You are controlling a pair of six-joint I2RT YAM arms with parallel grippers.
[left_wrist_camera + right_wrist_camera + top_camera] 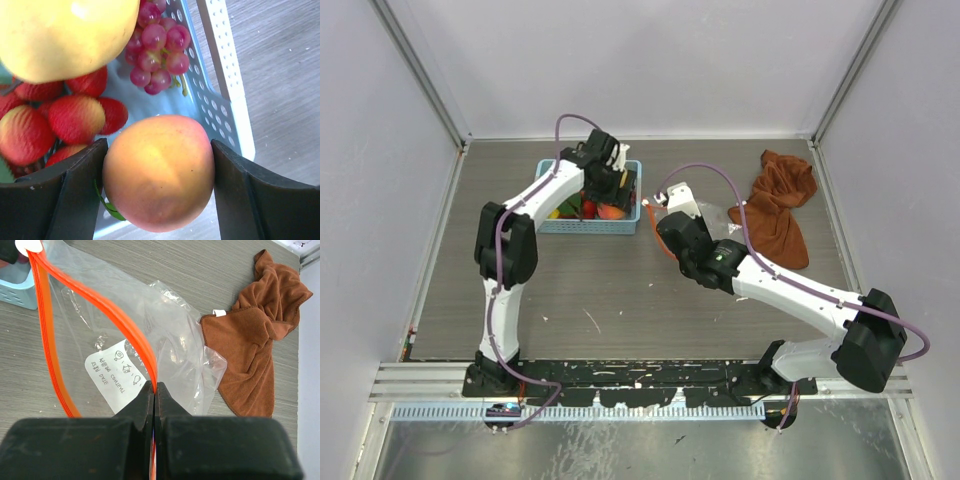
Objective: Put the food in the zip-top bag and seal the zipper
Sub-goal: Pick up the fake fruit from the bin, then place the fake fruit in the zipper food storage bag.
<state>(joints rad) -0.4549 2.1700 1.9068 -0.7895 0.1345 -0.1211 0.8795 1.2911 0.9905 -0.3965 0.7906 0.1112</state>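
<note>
1 peach [159, 172] [60, 35], 1 bag [170, 325] (w/ label [117, 375])

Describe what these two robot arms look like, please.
The left arm and right arm are white tubes with chunky black joints, a thin purple cable looping along each. The left gripper and right gripper each have two broad, matte black fingers.
</note>
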